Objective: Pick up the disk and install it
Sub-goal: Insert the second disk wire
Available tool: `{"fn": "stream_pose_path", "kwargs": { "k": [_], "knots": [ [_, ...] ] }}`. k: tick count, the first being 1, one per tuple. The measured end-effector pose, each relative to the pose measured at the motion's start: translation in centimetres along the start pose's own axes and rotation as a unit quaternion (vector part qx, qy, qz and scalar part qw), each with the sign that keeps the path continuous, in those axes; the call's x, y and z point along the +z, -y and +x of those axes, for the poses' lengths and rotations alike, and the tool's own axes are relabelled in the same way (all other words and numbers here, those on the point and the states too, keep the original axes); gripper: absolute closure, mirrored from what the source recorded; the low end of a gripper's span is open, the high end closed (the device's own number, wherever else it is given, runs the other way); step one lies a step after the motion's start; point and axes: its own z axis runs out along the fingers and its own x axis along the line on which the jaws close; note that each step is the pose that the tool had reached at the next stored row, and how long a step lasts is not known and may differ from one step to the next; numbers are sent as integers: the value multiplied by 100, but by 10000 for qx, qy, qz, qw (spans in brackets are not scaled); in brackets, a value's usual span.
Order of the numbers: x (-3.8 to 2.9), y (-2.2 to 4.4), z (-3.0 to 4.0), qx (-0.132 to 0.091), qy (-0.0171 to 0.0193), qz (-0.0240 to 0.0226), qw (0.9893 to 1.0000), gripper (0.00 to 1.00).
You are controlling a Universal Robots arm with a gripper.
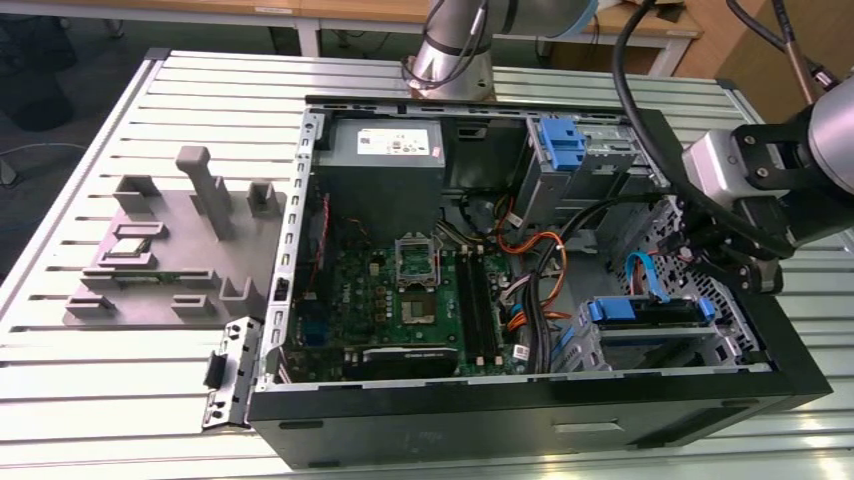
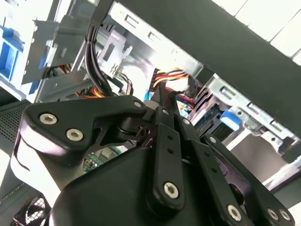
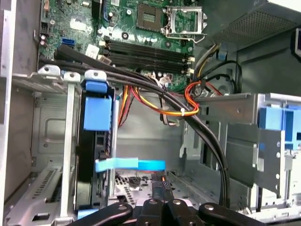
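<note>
The disk (image 1: pixel 647 311) lies in the metal drive cage at the exterior view's right front corner of the open computer case, its blue carrier facing up. In the first wrist view the disk (image 3: pixel 97 113) appears edge-on as a blue strip between the cage rails, with its dark body below. My gripper (image 1: pixel 745 272) hangs just above and to the right of the cage, apart from the disk. In both wrist views the gripper (image 2: pixel 160 92) (image 3: pixel 160 182) is shut, fingers pressed together with nothing between them.
A blue flat cable (image 3: pixel 130 165) loops up above the cage near my fingertips. A black cable bundle (image 3: pixel 141 82) and orange wires run past the cage. An upright blue bracket (image 1: pixel 566 146) stands at the back. The motherboard (image 1: pixel 400 290) fills the case middle. A grey fixture (image 1: pixel 174 250) sits on the slotted table.
</note>
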Motion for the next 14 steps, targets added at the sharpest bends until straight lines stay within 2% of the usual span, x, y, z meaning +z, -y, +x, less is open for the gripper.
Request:
{"fn": "stream_pose_path", "kwargs": {
  "k": [4, 8, 14],
  "knots": [
    [15, 55, 13, 43, 2, 14, 10000, 89],
    [37, 70, 49, 73, 17, 25, 10000, 89],
    [36, 71, 50, 73, 17, 25, 10000, 89]
  ]
}}
